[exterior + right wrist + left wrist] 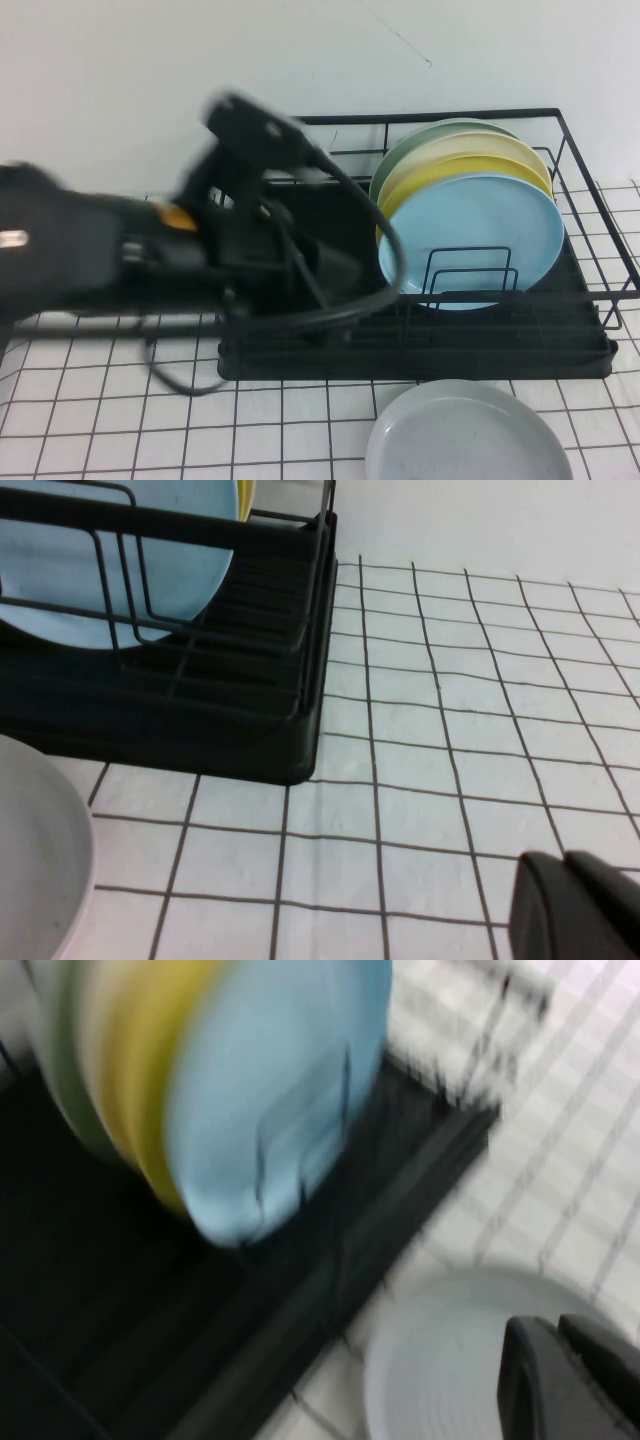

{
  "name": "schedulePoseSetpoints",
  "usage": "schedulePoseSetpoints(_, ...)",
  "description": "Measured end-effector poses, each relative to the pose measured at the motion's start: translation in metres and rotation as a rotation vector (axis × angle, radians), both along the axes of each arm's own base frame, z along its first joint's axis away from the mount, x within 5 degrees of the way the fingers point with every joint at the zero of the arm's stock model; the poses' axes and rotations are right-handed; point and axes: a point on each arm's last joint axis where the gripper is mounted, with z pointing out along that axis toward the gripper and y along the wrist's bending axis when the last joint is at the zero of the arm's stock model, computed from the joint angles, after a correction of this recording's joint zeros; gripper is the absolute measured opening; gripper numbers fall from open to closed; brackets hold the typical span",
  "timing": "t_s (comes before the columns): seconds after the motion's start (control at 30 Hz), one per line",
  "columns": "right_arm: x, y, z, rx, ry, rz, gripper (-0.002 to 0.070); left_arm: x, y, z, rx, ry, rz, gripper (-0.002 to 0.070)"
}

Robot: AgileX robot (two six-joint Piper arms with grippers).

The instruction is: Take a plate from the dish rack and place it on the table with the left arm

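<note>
The pale grey plate (465, 435) lies flat on the white gridded table (100, 410), in front of the black wire dish rack (420, 345). It also shows in the left wrist view (440, 1360) and the right wrist view (35, 850). My left arm reaches in from the left over the rack's left half, blurred. My left gripper (555, 1325) is shut and empty, high above the rack's left half. My right gripper (565, 860) is shut and empty over bare table to the right of the rack; it is outside the high view.
Several plates stand upright in the rack's right half: a light blue plate (480, 240) in front, then yellow (470, 168), cream and green ones behind. A white wall stands behind the rack. A black cable (175, 378) on my left arm hangs in the air in front of the rack's left front corner.
</note>
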Motion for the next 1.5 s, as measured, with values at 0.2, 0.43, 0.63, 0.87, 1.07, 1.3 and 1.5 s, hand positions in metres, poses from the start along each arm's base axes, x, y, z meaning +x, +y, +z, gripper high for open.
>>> schedulePoseSetpoints(0.2,0.0,0.0,0.0,0.0,0.0,0.0,-0.0001,-0.04,0.036,0.061,-0.16,-0.279,0.059,0.0002)
schedulePoseSetpoints(0.43,0.0,0.0,0.0,0.0,0.0,0.0,-0.0001,-0.077,0.063,0.091,-0.27,-0.4,0.071,0.0)
schedulePoseSetpoints(0.63,0.0,0.0,0.0,0.0,0.0,0.0,-0.0001,-0.081,0.066,0.093,-0.277,-0.41,0.07,-0.0001)
schedulePoseSetpoints(0.87,0.0,0.0,0.0,0.0,0.0,0.0,-0.0001,-0.088,0.077,0.08,-0.274,-0.381,0.104,-0.0001)
schedulePoseSetpoints(1.07,0.0,0.0,0.0,0.0,0.0,0.0,-0.0001,-0.116,0.126,0.057,-0.229,-0.523,0.339,-0.0001)
schedulePoseSetpoints(1.3,0.0,0.0,0.0,0.0,0.0,0.0,-0.0001,-0.156,0.162,-0.017,-0.089,-0.736,0.621,-0.0001)
schedulePoseSetpoints(1.5,0.0,0.0,0.0,0.0,0.0,0.0,-0.0001,-0.161,0.167,-0.089,-0.038,-0.707,0.703,-0.0001)
